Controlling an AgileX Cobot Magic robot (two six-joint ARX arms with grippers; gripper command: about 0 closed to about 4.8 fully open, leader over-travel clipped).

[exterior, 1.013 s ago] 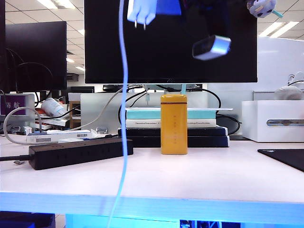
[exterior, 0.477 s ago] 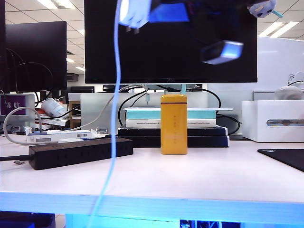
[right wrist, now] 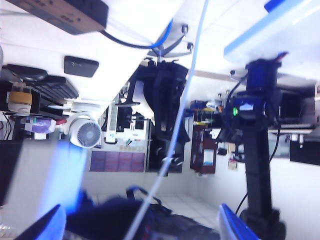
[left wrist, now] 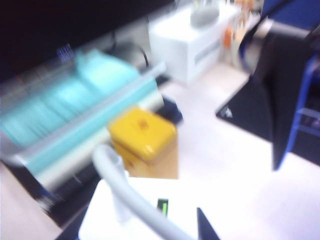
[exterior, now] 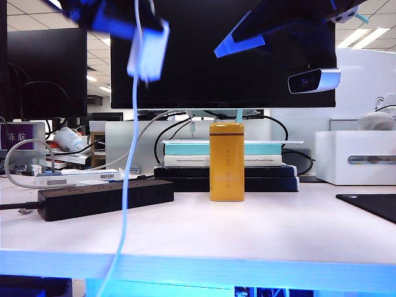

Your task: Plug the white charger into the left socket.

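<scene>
High at the upper left of the exterior view, my left gripper (exterior: 147, 38) is shut on the white charger (exterior: 148, 54). Its thin white cable (exterior: 126, 185) hangs down past the table's front edge. The left wrist view shows the charger (left wrist: 105, 220) between the dark fingers of my left gripper (left wrist: 140, 231). The black power strip (exterior: 105, 198) lies on the table at the left, well below the charger. From this low angle its left socket cannot be made out singly. My right gripper (exterior: 232, 43) hovers high at the upper right, open. The cable (right wrist: 172, 135) hangs clear of my right gripper (right wrist: 142, 227).
A yellow tin (exterior: 226, 162) stands mid-table in front of stacked books (exterior: 185, 162) and a large monitor (exterior: 247, 93). A white box (exterior: 356, 158) sits at the right, with a black mat (exterior: 371, 204) before it. In the left wrist view, the yellow tin (left wrist: 145, 140) is just beyond the charger.
The charger and my left gripper have swung left and a little lower from top centre. The hanging cable followed leftward. The right arm's wrist turned and shifted right.
</scene>
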